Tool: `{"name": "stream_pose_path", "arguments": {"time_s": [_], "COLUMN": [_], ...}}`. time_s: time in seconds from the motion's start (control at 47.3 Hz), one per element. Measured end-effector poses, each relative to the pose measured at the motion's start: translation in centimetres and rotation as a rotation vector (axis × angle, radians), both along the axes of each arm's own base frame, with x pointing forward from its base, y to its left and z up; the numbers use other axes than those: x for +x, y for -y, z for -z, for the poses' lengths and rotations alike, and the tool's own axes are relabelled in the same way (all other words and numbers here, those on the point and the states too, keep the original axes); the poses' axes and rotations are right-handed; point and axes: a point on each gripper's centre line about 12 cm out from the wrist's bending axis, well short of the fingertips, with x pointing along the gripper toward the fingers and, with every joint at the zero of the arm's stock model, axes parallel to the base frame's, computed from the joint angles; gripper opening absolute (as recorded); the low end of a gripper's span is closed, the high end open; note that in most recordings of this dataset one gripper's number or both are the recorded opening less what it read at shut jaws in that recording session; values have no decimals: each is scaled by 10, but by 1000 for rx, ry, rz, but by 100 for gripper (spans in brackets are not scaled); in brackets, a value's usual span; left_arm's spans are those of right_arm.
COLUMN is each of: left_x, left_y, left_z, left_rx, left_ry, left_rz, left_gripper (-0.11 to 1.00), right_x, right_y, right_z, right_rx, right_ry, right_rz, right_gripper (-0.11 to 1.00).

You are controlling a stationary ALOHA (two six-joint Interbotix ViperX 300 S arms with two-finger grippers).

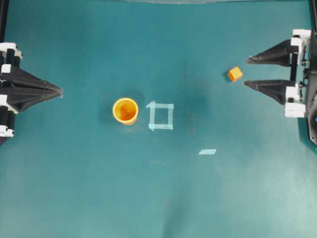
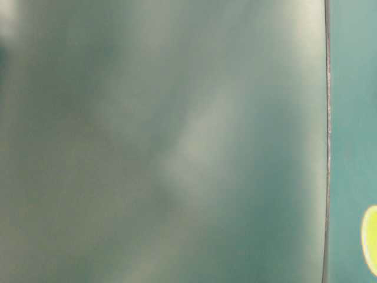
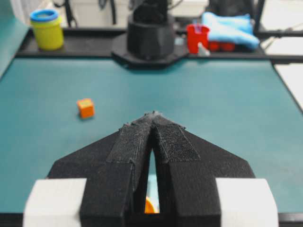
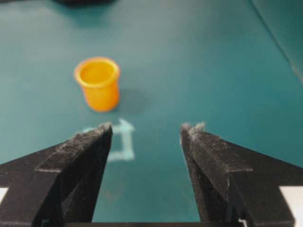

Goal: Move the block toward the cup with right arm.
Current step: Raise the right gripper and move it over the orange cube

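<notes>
Block is seen lying free on the table just beyond the parted jaws of the right gripper, well apart from the upright, empty-looking cup.

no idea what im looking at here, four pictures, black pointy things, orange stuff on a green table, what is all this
These are four camera views of one two-armed robot at a teal table. The overhead view looks straight down: the black wedges are its grippers. The left gripper is shut, holding nothing. The right gripper is open and empty, with the small orange block lying just off its fingertips. Near the middle stands the orange cup, beside a tape square; a loose tape strip lies apart. Two views come from cameras on the wrists, looking out past the fingers. The table-level view is too blurred to read.
</notes>
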Motion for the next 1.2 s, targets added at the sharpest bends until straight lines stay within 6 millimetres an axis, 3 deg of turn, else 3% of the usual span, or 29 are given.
{"name": "stream_pose_path", "arguments": {"time_s": [0.296,0.591,0.887,1.204], "left_x": [0,0,0,0], "left_y": [0,0,0,0], "left_z": [0,-1,-1,0], "left_rx": [3,5,5,6], "left_ry": [3,6,6,3], "left_rz": [0,2,1,1], "left_gripper": [0,0,0,0], "right_x": [4,24,50,51], "right_y": [29,40,53,63], "right_z": [38,76,97,111], "right_rx": [144,316,394,502], "right_ry": [-172,-377,-516,-615], "right_rz": [151,233,278,374], "right_gripper": [62,62,62,62]}}
